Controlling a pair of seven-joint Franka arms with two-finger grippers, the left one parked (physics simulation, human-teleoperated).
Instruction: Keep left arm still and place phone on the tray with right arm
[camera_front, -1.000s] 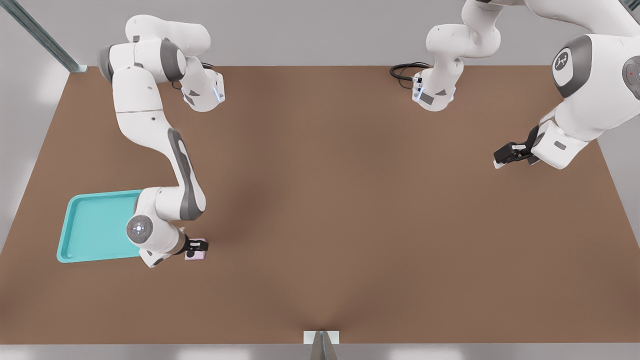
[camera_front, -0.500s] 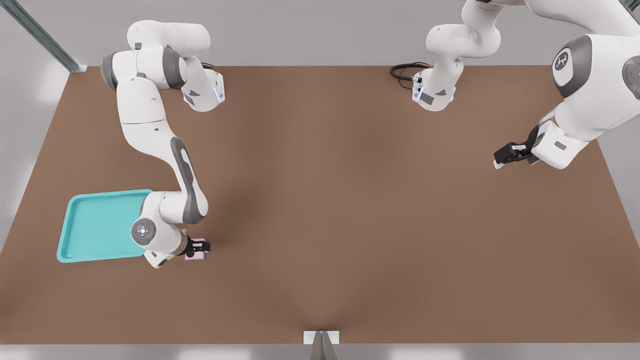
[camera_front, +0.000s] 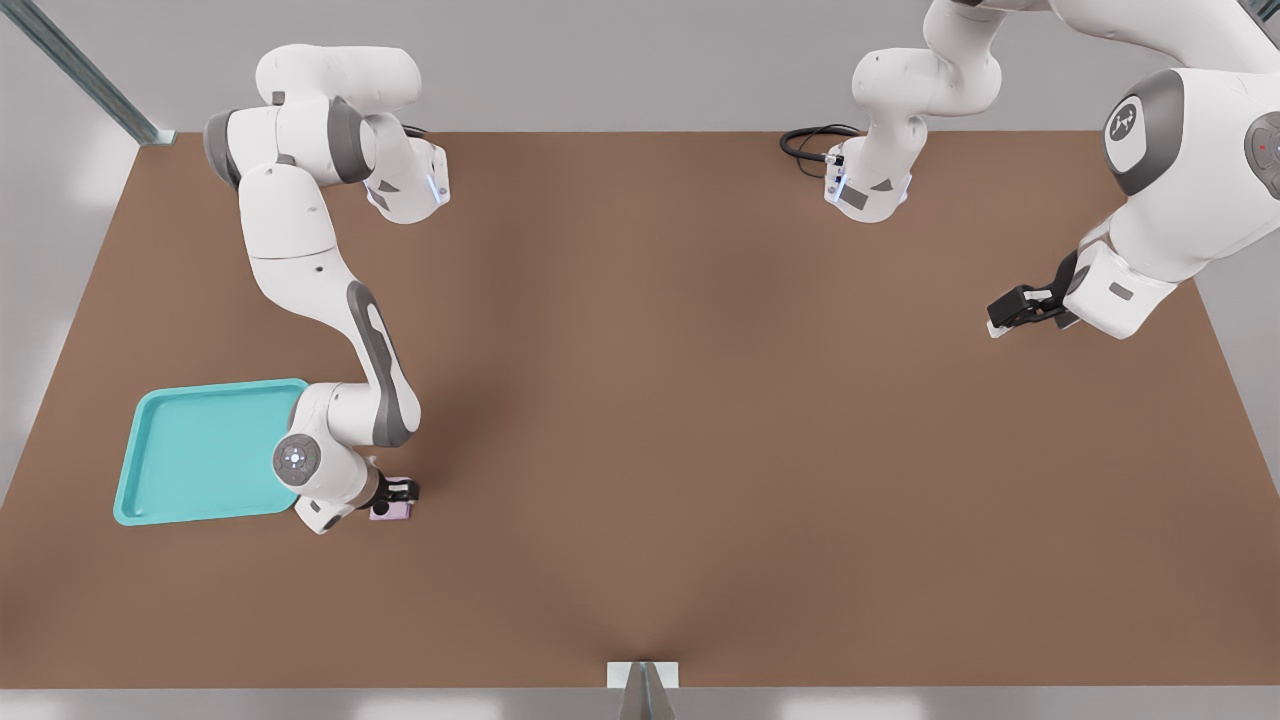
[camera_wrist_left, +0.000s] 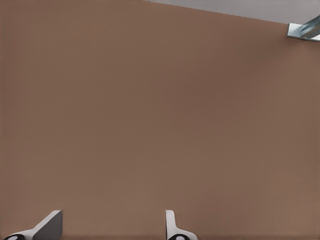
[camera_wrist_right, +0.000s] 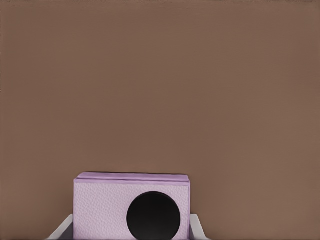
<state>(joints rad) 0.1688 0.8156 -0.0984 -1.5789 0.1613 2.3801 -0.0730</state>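
Note:
The pale lilac phone (camera_front: 393, 512) lies flat on the brown table, just off the front view's right side of the turquoise tray (camera_front: 196, 452). My gripper (camera_front: 396, 492) hangs low over the phone, with its wrist over the tray's near right corner. In the right wrist view the phone (camera_wrist_right: 131, 205) shows one black lens and sits between my two fingertips (camera_wrist_right: 64, 229). The gripper (camera_wrist_right: 131, 228) is open, one finger along each side of the phone. The phone rests on the table.
The parked left arm (camera_front: 1150, 240) hangs over the table's far right, with its gripper (camera_front: 1020, 308) above the surface. A black cable (camera_front: 810, 140) lies by that arm's base. A metal bracket (camera_front: 642, 680) stands at the table's front edge.
My wrist has sunk lower and shifted slightly toward the front view's right, off the tray, while the gripper stays over the phone. The phone and tray have not moved.

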